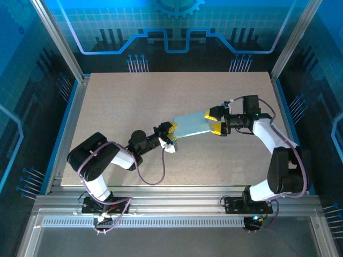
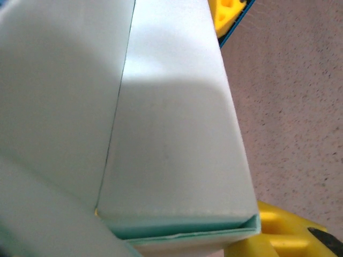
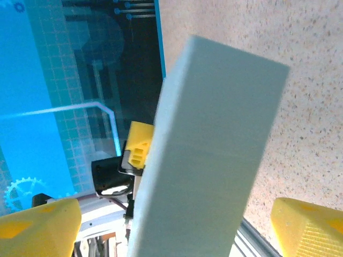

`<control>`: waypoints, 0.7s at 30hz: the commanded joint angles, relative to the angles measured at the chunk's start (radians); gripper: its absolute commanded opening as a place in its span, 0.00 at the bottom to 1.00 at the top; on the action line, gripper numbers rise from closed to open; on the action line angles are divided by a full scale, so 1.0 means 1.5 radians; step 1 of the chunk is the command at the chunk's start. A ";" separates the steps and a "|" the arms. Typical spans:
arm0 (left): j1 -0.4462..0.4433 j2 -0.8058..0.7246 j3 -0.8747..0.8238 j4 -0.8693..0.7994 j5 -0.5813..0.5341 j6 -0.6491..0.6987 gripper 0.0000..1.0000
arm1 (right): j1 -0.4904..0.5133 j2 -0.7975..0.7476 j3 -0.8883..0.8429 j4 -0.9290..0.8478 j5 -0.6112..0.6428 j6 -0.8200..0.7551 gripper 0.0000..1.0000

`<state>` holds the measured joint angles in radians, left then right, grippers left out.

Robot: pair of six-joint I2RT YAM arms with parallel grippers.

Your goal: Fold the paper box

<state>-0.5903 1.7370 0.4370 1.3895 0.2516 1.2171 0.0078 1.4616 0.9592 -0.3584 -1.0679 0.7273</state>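
The paper box (image 1: 192, 125) is a pale mint-blue flat rectangular box held between my two grippers over the middle of the table. My left gripper (image 1: 170, 136) is at its left end; in the left wrist view the box (image 2: 171, 134) is very close, with one yellow finger (image 2: 278, 235) pressed at its lower right corner and the other finger hidden. My right gripper (image 1: 214, 121) straddles the box's right end. In the right wrist view its yellow fingers (image 3: 37, 225) stand wide, with gaps on both sides of the box (image 3: 214, 150).
The speckled beige table (image 1: 134, 96) is framed by aluminium rails (image 1: 177, 201) along its near edge and blue-lit panels at the sides and back. The left arm's wrist (image 3: 110, 174) shows behind the box in the right wrist view.
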 commanded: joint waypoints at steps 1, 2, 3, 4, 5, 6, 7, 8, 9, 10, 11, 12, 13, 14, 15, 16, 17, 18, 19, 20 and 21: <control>-0.001 0.009 0.007 0.008 0.035 -0.111 0.32 | -0.027 -0.049 0.031 -0.036 0.046 -0.019 0.93; 0.000 0.009 0.006 0.007 0.041 -0.142 0.31 | -0.034 -0.063 0.037 -0.053 0.064 -0.029 0.93; -0.001 0.009 0.003 0.007 0.046 -0.168 0.31 | -0.042 -0.078 0.044 -0.070 0.087 -0.042 0.93; 0.000 0.009 0.000 0.008 0.050 -0.185 0.31 | -0.046 -0.093 0.051 -0.084 0.107 -0.057 0.94; -0.001 0.009 -0.005 0.008 0.053 -0.200 0.29 | -0.050 -0.111 0.061 -0.107 0.131 -0.081 0.94; -0.001 0.009 -0.009 0.007 0.052 -0.215 0.29 | -0.052 -0.131 0.071 -0.127 0.161 -0.113 0.94; 0.000 0.009 -0.013 0.006 0.051 -0.231 0.29 | -0.051 -0.149 0.078 -0.142 0.187 -0.143 0.94; 0.000 0.010 -0.018 0.006 0.051 -0.250 0.29 | -0.048 -0.172 0.084 -0.157 0.218 -0.179 0.94; 0.001 0.009 -0.023 0.004 0.058 -0.268 0.29 | -0.042 -0.193 0.088 -0.171 0.255 -0.216 0.94; 0.003 0.008 -0.027 0.000 0.065 -0.284 0.28 | -0.035 -0.219 0.090 -0.180 0.286 -0.250 0.93; 0.005 0.006 -0.030 -0.014 0.079 -0.294 0.27 | -0.023 -0.245 0.087 -0.185 0.315 -0.292 0.90; 0.006 0.005 -0.032 -0.032 0.089 -0.302 0.26 | -0.007 -0.268 0.085 -0.191 0.354 -0.327 0.89; 0.007 0.002 -0.031 -0.046 0.095 -0.313 0.26 | 0.008 -0.285 0.084 -0.197 0.385 -0.354 0.89; 0.009 0.001 -0.031 -0.061 0.104 -0.324 0.26 | 0.025 -0.300 0.084 -0.206 0.419 -0.385 0.88; 0.011 -0.001 -0.033 -0.073 0.113 -0.330 0.25 | 0.042 -0.313 0.082 -0.214 0.448 -0.413 0.88; 0.012 -0.004 -0.034 -0.080 0.121 -0.336 0.23 | 0.061 -0.321 0.080 -0.220 0.472 -0.435 0.88; 0.014 -0.009 -0.037 -0.086 0.131 -0.348 0.22 | 0.087 -0.328 0.078 -0.227 0.493 -0.460 0.86; 0.019 -0.016 -0.038 -0.098 0.143 -0.365 0.22 | 0.114 -0.330 0.074 -0.234 0.515 -0.487 0.86; 0.024 -0.025 -0.038 -0.115 0.156 -0.376 0.21 | 0.144 -0.330 0.072 -0.241 0.541 -0.501 0.85; 0.028 -0.039 -0.038 -0.141 0.166 -0.385 0.20 | 0.179 -0.326 0.070 -0.246 0.573 -0.520 0.85; 0.031 -0.054 -0.037 -0.173 0.174 -0.387 0.19 | 0.212 -0.321 0.066 -0.251 0.609 -0.536 0.85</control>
<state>-0.5602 1.7195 0.3912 1.2274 0.4179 0.7177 0.2344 0.9638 1.0687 -0.6609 -0.3492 0.0792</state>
